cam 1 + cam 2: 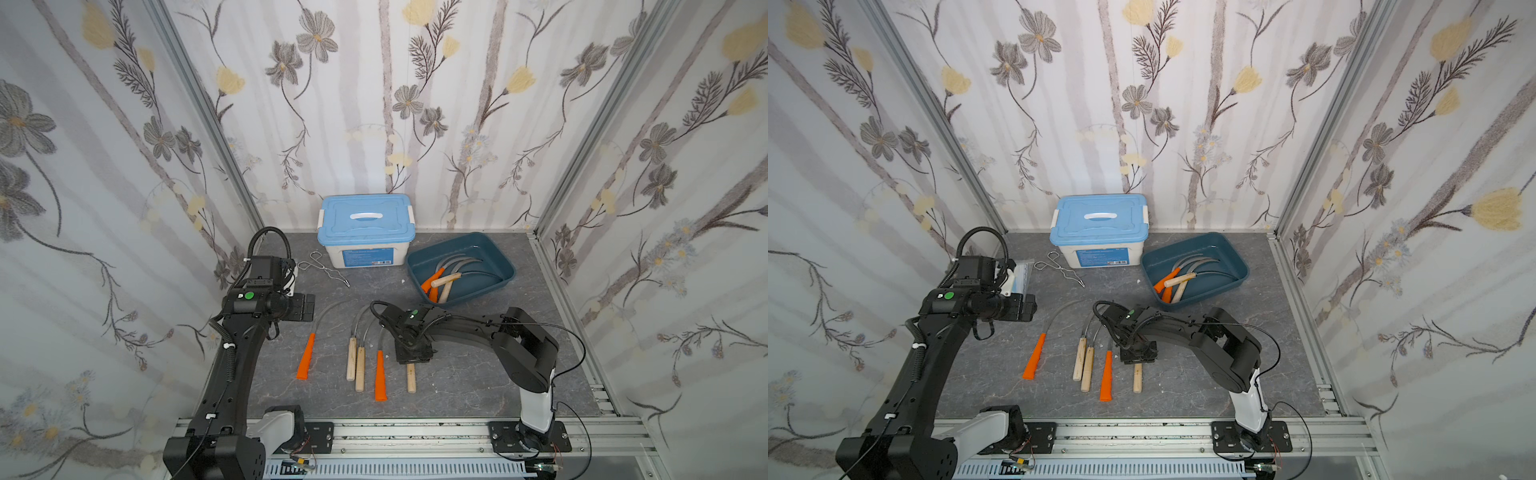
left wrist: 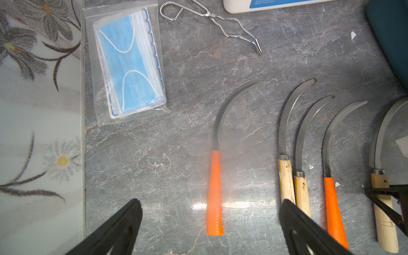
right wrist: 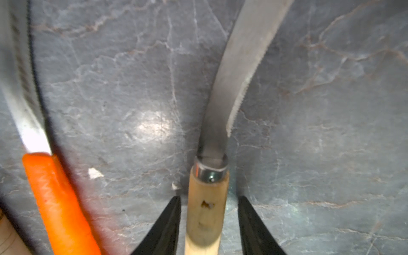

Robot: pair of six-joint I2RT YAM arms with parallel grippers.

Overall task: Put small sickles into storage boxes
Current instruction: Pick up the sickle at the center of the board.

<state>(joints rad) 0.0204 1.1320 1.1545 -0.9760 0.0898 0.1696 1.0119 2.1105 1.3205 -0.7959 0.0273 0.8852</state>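
1. The right gripper (image 3: 209,198) straddles the wooden-handled sickle (image 3: 215,136), which lies flat on the table (image 1: 465,374) at the right end of a row of 5. Gaps show on both sides of the handle, so nothing is gripped. A bite on the round handle could let it roll or swivel.
2. On lifting, the curved blade might hook the orange-handled sickle (image 3: 57,203) beside it.
3. At the teal tray (image 1: 500,262), which holds several sickles, the blade tip may catch the rim.
4. The left gripper (image 1: 302,307) hangs wide open and empty.

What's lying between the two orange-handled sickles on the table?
Two pale wooden-handled sickles with curved grey blades, side by side; both top views show them.
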